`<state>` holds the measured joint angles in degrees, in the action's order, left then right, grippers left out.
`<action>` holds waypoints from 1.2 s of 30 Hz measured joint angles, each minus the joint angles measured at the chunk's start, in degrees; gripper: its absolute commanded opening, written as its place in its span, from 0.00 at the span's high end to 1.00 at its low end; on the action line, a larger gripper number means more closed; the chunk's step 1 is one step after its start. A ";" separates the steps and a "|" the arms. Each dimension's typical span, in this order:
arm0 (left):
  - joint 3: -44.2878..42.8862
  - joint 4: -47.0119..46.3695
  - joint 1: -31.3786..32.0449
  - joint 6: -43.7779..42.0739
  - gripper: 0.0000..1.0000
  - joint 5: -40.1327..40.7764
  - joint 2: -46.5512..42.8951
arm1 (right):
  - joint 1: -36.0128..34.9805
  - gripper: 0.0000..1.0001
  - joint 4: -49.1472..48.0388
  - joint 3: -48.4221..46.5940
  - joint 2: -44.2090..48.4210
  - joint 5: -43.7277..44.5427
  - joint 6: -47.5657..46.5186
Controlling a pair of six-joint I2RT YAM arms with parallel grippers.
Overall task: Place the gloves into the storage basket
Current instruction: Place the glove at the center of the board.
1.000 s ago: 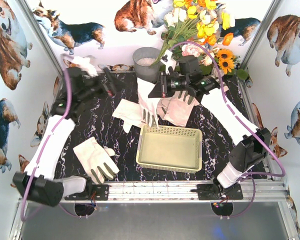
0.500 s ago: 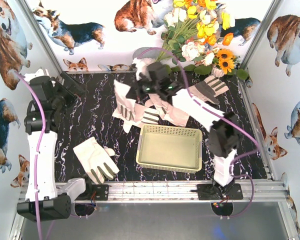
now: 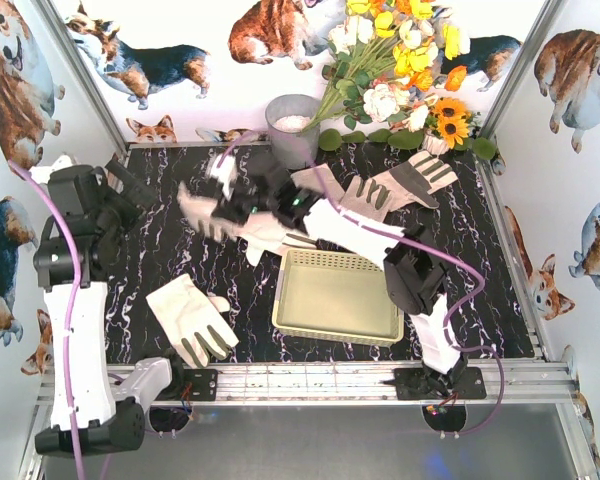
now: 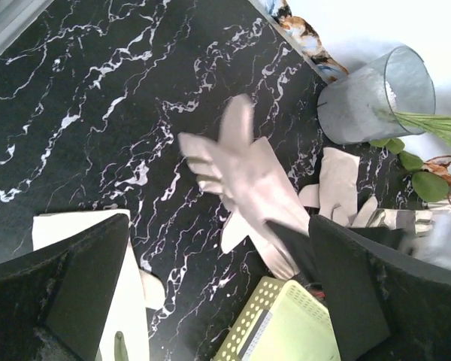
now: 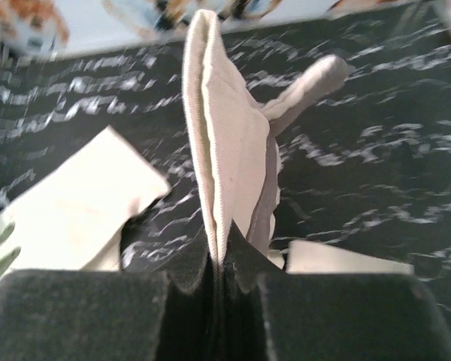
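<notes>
My right gripper (image 3: 242, 198) reaches over the table's middle left and is shut on the cuff of a white glove (image 3: 198, 213), which hangs blurred above the table. In the right wrist view the jaws (image 5: 222, 263) pinch that glove (image 5: 225, 165) edge-on. The pale yellow storage basket (image 3: 340, 297) sits front centre with nothing in it. Another glove (image 3: 190, 320) lies front left, two more (image 3: 400, 185) lie at the back right, and some (image 3: 270, 238) lie under the right arm. My left gripper (image 3: 132, 192) is open and empty at the far left, its view showing the held glove (image 4: 248, 180) and the basket corner (image 4: 286, 331).
A grey bucket (image 3: 292, 125) stands at the back centre, with a bunch of flowers (image 3: 400, 60) to its right. Corgi-print walls enclose the table on three sides. A metal rail (image 3: 310, 380) runs along the near edge.
My right arm has swung left from the back centre, carrying the glove over the table's left half. The left arm has swung well back to the left and stays open.
</notes>
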<state>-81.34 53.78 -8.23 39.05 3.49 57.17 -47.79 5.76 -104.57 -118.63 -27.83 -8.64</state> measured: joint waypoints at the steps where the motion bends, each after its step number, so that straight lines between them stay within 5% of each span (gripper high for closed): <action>1: 0.09 0.52 -0.02 0.00 0.00 0.37 -0.52 | -1.05 1.00 -0.48 1.36 0.02 -0.22 -1.07; 16: 18.82 4.20 -0.46 -0.42 0.00 -3.50 -5.97 | -10.54 1.00 -0.96 23.63 0.90 -1.07 -4.48; 36: 30.93 -8.33 -0.79 -3.39 0.08 -17.05 2.19 | -3.78 1.00 -2.78 17.20 -3.02 7.56 -8.50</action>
<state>-50.41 45.45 -9.02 35.66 -13.56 59.35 -51.57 2.98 -87.37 -121.64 -20.27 -17.15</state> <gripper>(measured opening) 0.926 0.031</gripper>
